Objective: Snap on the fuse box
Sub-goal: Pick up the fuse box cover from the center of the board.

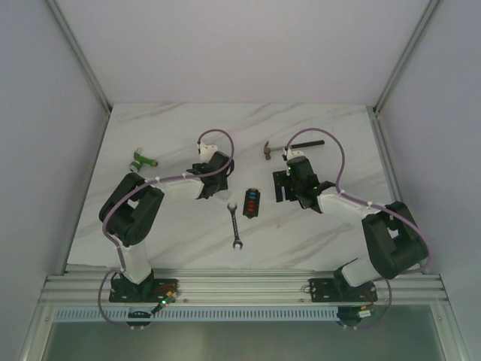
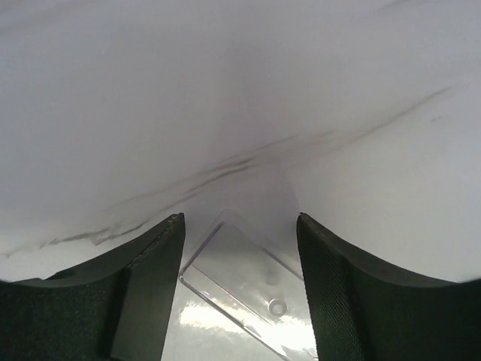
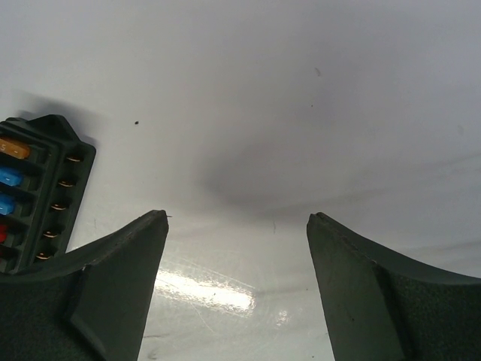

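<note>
The small black rectangular plastic fuse box (image 1: 252, 203), red and blue fuses showing, lies uncovered on the white marbled table (image 1: 173, 128) at the centre of the overhead view. It sits just left of the right arm's fingers (image 3: 113, 286), which are spread with nothing between them. The left arm's fingers (image 2: 150, 301) stand apart astride the clear flat plastic cover (image 2: 248, 289), which lies skewed across the gap, low in the left wrist view. Closing on that diagonal could spin or pop the thin, slippery cover away. It could also seize it crooked, so it would not seat on the box.
</note>
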Tool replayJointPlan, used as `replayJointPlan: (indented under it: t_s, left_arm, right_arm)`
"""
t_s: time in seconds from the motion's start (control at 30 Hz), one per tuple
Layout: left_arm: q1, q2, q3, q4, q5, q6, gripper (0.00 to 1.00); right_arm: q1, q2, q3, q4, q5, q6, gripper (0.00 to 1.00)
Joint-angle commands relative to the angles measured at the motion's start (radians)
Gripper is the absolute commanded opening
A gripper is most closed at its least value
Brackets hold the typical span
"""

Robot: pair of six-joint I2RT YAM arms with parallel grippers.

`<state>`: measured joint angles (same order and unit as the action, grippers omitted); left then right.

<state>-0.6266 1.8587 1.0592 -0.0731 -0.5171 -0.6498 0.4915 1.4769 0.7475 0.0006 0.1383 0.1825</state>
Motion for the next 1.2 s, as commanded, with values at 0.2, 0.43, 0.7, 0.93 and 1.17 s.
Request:
replayJointPlan:
  t_s: [0.2,0.43,0.7,0.93,1.17]
  left_arm:
    - [0.011,-0.084,-0.053,-0.115,0.056,0.005,0.80]
    - [0.010,-0.166,-0.114,-0.148,0.080,-0.100,0.92]
    - [-0.008,-0.171,-0.136,-0.122,0.149,-0.164,0.87]
    - [-0.013,-0.158,-0.137,-0.122,0.155,-0.128,0.70]
    - [-0.013,-0.195,-0.170,-0.171,0.164,-0.088,0.59]
  right_arm:
    - [-0.003,0.022,-0.004,0.011,-0.020,-0.005,0.82]
    - [-0.003,0.027,0.000,0.007,-0.028,-0.008,0.82]
    - [-0.003,0.038,0.004,0.003,-0.036,-0.009,0.82]
    - [-0.003,0.045,0.007,-0.001,-0.037,-0.011,0.82]
    - [-0.003,0.043,0.007,-0.001,-0.035,-0.009,0.82]
